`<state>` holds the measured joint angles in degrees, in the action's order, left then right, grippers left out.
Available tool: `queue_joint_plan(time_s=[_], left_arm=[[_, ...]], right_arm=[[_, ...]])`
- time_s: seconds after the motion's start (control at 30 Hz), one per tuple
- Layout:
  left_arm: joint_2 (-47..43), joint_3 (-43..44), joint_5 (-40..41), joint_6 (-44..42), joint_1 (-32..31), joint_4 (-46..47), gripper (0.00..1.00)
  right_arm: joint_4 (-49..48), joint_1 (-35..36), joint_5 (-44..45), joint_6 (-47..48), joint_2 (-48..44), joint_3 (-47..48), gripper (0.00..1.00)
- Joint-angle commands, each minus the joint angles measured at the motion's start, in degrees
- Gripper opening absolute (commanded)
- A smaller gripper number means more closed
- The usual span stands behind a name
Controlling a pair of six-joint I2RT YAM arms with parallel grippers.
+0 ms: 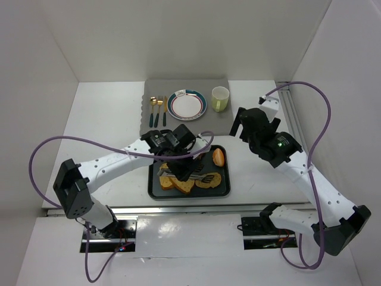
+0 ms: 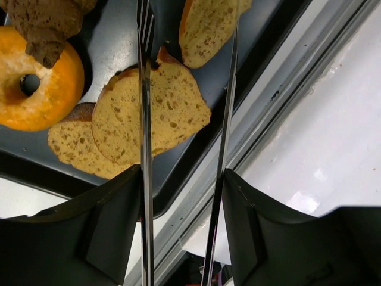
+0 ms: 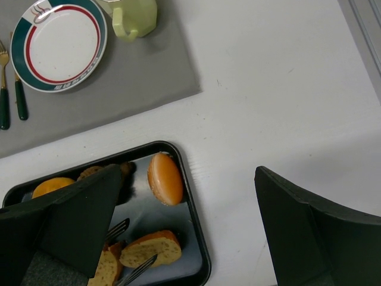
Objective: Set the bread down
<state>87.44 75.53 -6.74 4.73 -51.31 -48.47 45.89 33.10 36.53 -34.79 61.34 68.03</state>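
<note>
Several slices of bread lie on a dark tray [image 1: 152,189]; the nearest slice [image 2: 172,110] overlaps another slice [image 2: 71,143], and a third [image 2: 208,27] lies farther along. My left gripper [image 2: 181,185] hovers over the tray [image 2: 113,53], part open, holding a pair of metal tongs [image 2: 144,89]. The tongs' arms stand apart. One arm crosses the nearest slice, the other runs by the third slice [image 3: 152,249]; no slice is pinched. My right gripper [image 3: 187,173] stands wide open above the table right of the tray, with nothing in it.
An orange ring-shaped bagel [image 2: 41,77] and a glazed bun [image 3: 165,178] share the tray. On the grey mat [image 1: 202,122] behind it stand a plate [image 1: 186,104], a green mug [image 1: 220,99] and cutlery [image 1: 158,110]. White walls close in the table.
</note>
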Motion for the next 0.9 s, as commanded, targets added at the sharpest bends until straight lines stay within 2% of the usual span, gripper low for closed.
queue_joint_plan(time_s=[0.0,0.13,0.23,0.33,0.5,0.57,0.6,0.63,0.67,0.73,0.87], left_arm=[[2.0,3.0,-1.1,-3.2,-0.3,1.0,0.66],[4.5,3.7,-1.6,-4.4,-0.3,1.0,0.66],[5.1,4.9,-5.1,-4.9,-0.3,-0.9,0.62],[4.5,4.9,-7.4,-4.9,-0.3,-1.5,0.51],[2.2,8.0,-5.9,-3.8,-0.3,-3.6,0.22],[0.5,9.5,-3.5,-1.8,0.9,-3.6,0.01],[-0.1,9.6,-2.7,-0.3,0.9,-3.6,0.0],[-0.8,9.6,-3.3,1.2,4.0,-2.9,0.0],[-0.8,9.6,-8.0,3.3,5.9,-2.1,0.0],[-0.8,11.0,-9.3,5.4,9.4,-1.0,0.0],[1.0,17.2,-1.7,9.8,15.4,-1.0,0.0]], right_arm=[[0.1,-0.3,-0.3,0.5,0.2,0.0,1.0],[0.1,-0.3,-0.3,0.5,0.8,0.0,1.0],[-0.4,-0.3,-0.3,0.5,0.8,-0.5,1.0],[-0.4,-0.3,-0.3,0.5,0.8,-0.5,1.0],[-1.0,-0.3,-0.9,0.5,1.3,-0.5,1.0],[-1.0,-0.3,-0.9,0.5,1.9,-0.5,1.0],[-1.6,-0.3,-0.9,0.5,1.9,-0.5,1.0],[-1.6,-0.3,-1.4,0.5,1.9,-0.5,1.0],[-2.1,-0.3,-1.4,0.5,1.9,-0.5,1.0],[-2.6,-0.3,-1.4,0.5,1.9,-0.5,1.0],[-3.3,-0.3,-1.4,0.5,1.9,-0.5,1.0]])
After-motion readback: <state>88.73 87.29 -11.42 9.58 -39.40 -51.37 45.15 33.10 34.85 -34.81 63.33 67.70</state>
